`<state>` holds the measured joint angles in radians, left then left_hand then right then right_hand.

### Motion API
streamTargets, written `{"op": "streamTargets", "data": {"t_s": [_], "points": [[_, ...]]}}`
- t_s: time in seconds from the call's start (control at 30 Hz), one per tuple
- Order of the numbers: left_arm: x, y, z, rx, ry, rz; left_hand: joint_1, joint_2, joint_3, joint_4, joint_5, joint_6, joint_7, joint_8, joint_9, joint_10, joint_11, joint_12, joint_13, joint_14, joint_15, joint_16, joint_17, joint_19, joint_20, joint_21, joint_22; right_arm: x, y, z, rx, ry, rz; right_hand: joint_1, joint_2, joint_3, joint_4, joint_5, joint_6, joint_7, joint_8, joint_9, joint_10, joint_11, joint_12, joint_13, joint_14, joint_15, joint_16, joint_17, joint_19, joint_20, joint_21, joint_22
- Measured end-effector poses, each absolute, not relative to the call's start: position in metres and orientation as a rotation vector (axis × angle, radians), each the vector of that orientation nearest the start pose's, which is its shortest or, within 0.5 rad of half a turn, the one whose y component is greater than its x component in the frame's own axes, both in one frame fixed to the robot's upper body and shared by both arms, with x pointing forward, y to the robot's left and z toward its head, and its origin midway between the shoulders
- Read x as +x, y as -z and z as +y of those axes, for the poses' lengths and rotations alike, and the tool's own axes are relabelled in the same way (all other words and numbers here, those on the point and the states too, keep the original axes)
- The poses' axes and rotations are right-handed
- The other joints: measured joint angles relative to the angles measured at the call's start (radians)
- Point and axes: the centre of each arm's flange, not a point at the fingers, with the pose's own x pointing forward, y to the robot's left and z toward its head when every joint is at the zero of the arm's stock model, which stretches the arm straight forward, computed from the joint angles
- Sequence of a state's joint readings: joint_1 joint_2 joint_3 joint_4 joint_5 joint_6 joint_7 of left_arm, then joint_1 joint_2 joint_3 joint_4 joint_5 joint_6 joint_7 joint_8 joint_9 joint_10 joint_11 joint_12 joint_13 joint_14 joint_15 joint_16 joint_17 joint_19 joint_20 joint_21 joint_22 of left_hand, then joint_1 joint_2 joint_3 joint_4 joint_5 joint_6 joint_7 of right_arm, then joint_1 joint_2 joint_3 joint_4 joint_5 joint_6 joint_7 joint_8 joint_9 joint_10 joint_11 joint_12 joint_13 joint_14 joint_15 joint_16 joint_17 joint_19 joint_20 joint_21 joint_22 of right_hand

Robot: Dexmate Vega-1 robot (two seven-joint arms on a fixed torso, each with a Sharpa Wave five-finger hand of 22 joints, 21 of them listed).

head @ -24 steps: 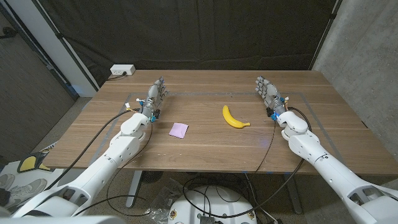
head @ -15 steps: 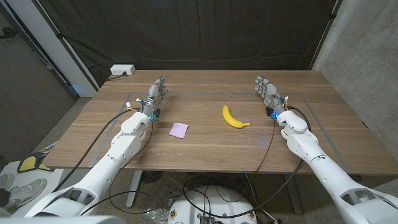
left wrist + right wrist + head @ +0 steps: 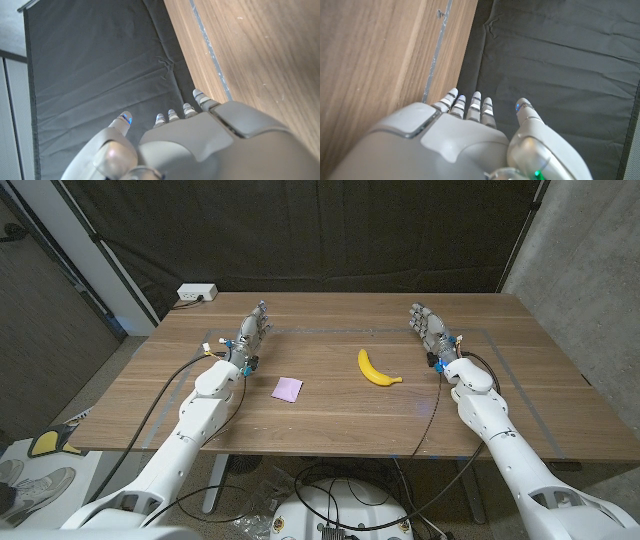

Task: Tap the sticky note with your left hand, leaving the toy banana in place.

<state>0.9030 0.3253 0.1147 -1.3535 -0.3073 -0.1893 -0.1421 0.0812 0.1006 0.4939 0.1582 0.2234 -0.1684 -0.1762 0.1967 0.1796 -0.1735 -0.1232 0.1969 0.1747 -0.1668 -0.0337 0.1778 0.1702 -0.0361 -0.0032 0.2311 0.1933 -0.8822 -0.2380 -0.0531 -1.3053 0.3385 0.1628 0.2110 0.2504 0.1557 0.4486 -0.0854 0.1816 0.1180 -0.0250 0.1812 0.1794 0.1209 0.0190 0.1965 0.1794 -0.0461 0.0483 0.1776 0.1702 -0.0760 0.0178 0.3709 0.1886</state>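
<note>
A small pale purple sticky note (image 3: 288, 388) lies on the wooden table (image 3: 330, 415), left of centre. A yellow toy banana (image 3: 375, 370) lies to its right, apart from it. My left hand (image 3: 252, 336) stands beyond and to the left of the note, fingers straight and apart, holding nothing; its palm (image 3: 200, 145) shows in the left wrist view. My right hand (image 3: 430, 332) stands to the right of the banana, also open and holding nothing, and its palm (image 3: 455, 142) shows in the right wrist view. Neither hand touches an object.
A white power strip (image 3: 197, 293) sits at the table's far left corner. A black curtain (image 3: 330, 230) hangs behind the table. Faint tape lines (image 3: 480, 332) mark a rectangle on the tabletop. Cables run along both forearms.
</note>
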Motion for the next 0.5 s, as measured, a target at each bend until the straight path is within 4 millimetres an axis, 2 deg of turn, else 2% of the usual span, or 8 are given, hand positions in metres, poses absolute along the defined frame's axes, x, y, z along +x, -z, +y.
{"op": "streamTargets", "data": {"t_s": [0.5], "points": [[0.623,0.017,0.297,0.308,0.116,-0.620,0.000,0.000,-0.003,-0.011,0.000,0.039,0.000,0.008,0.000,0.029,0.003,0.007,0.000,0.010,-0.002,0.004,0.000,0.000,0.014,0.000,0.000,0.648,0.028,-0.274,0.026,-0.218,-0.593,0.004,-0.004,0.000,0.000,0.000,0.004,-0.004,0.000,0.000,0.005,0.005,0.000,0.000,0.000,0.000,0.004,0.000,0.000,0.000,0.000,0.000]]}}
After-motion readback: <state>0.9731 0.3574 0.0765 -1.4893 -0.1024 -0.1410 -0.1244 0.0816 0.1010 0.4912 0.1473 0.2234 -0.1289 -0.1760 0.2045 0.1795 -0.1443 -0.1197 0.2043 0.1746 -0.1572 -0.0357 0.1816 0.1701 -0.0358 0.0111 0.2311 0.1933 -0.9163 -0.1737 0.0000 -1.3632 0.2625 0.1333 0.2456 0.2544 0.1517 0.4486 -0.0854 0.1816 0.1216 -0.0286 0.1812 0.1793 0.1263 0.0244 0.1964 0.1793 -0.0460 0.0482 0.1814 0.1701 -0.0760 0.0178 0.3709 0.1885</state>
